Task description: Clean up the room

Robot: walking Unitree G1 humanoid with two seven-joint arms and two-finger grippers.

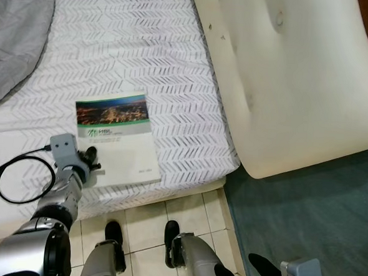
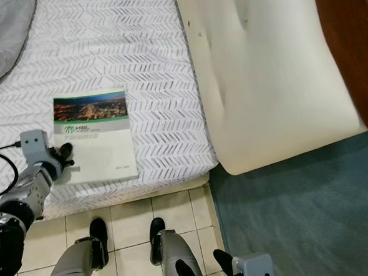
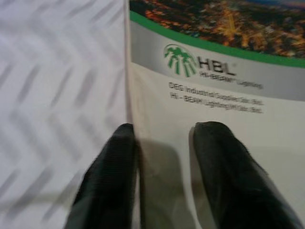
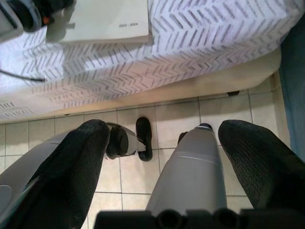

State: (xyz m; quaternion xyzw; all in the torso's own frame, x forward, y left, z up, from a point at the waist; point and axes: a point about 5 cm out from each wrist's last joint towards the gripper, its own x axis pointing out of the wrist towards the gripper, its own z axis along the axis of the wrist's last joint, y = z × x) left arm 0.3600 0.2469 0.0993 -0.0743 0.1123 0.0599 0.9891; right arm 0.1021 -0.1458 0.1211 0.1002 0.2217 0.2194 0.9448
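Reaching over the bed (image 1: 146,48), we are placing the left tool (image 1: 93,159) at the near left corner of the booklet (image 1: 118,137). Its fingers (image 3: 107,176) are standing a little apart, one on the cover and one just at the edge, so they are not gripping anything yet. The booklet is lying flat on the sheet, near the bed's front edge. The right tool (image 4: 167,162) is hanging open above the floor (image 4: 181,114). We are judging the cleanup as only beginning: the booklet is not lifted yet.
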